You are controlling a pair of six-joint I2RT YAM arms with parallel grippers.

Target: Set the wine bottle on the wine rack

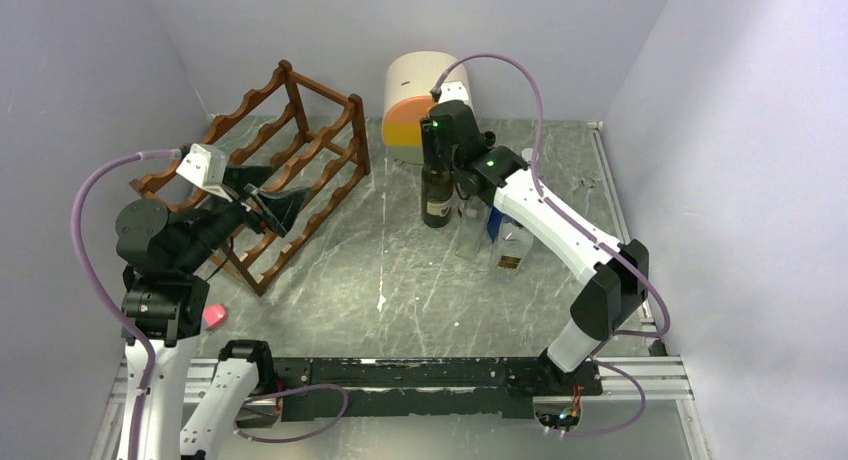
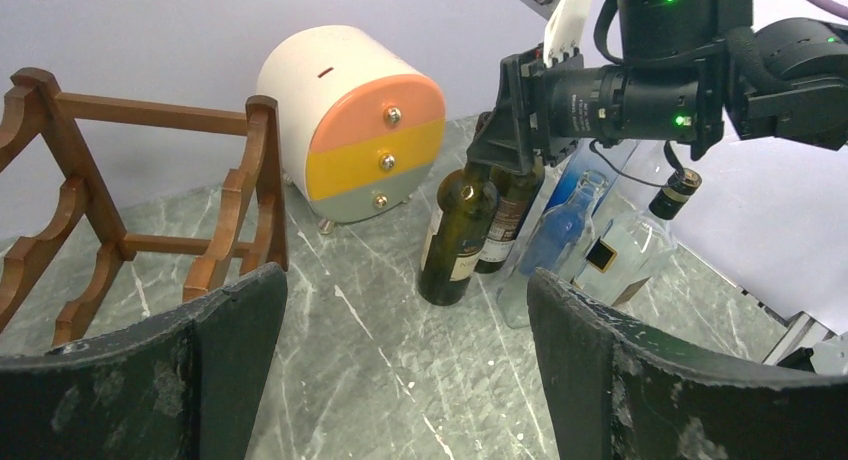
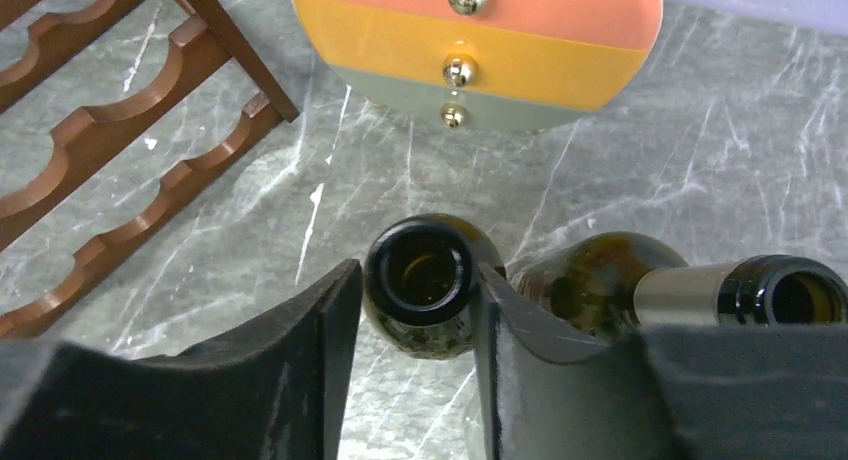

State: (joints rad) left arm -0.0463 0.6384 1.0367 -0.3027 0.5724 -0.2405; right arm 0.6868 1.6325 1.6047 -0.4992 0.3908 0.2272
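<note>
A dark green wine bottle (image 1: 436, 195) stands upright on the grey marble table, in front of the drawer box. It also shows in the left wrist view (image 2: 455, 245) and, from above, in the right wrist view (image 3: 420, 270). My right gripper (image 1: 436, 163) is closing on its neck, with a finger at each side of the open mouth (image 3: 415, 280). The reddish-brown wine rack (image 1: 265, 135) stands at the far left with no bottle in it (image 2: 250, 200) (image 3: 130, 130). My left gripper (image 1: 275, 208) is open and empty, hovering at the rack's near right side (image 2: 400, 280).
A cream-and-orange drawer box (image 1: 420, 90) stands at the back wall. A second dark bottle (image 2: 505, 220), a blue glass bottle (image 2: 560, 230) and a clear bottle (image 2: 625, 255) crowd right of the first bottle. Grey walls enclose left, back and right.
</note>
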